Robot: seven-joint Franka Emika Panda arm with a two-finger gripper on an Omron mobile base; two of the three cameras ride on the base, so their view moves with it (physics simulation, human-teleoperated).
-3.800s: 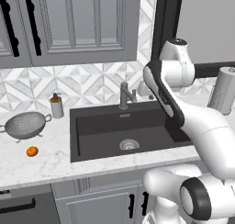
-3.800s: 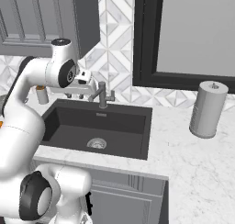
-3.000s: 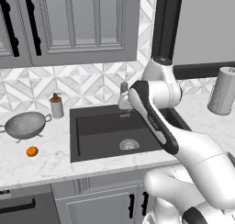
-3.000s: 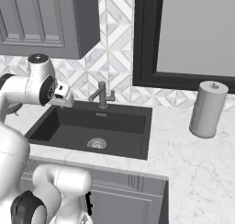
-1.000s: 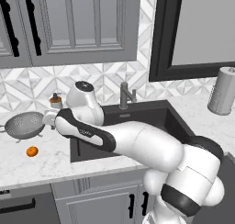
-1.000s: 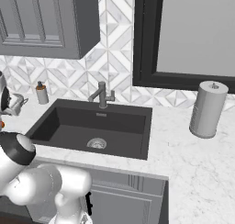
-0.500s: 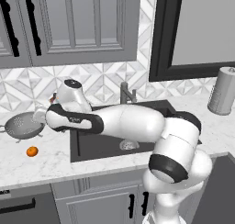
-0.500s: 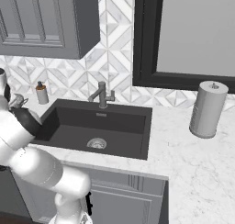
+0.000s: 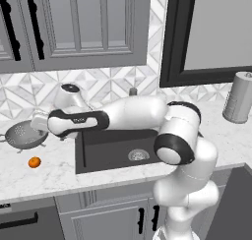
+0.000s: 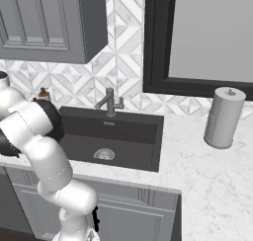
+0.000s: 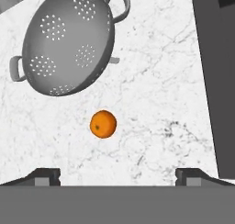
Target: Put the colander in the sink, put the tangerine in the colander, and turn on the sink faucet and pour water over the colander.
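Large rectangular dark grey sink [image 9: 106, 158], set in white marble counter [image 9: 49, 172]. Round perforated silver-grey metal colander [image 11: 66, 42] with loop handles: on counter, left of sink. Small bright orange tangerine [image 11: 103, 124]: on counter, just nearer than colander, apart. Gripper [image 11: 117, 176]: above tangerine, fingers spread wide, holding nothing.

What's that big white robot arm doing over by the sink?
It has stretched its open, empty claw out over the white marble counter, above the round silver metal colander and the small orange tangerine. Both sit on the counter, apart from each other. The dark grey sink has nothing in it yet.
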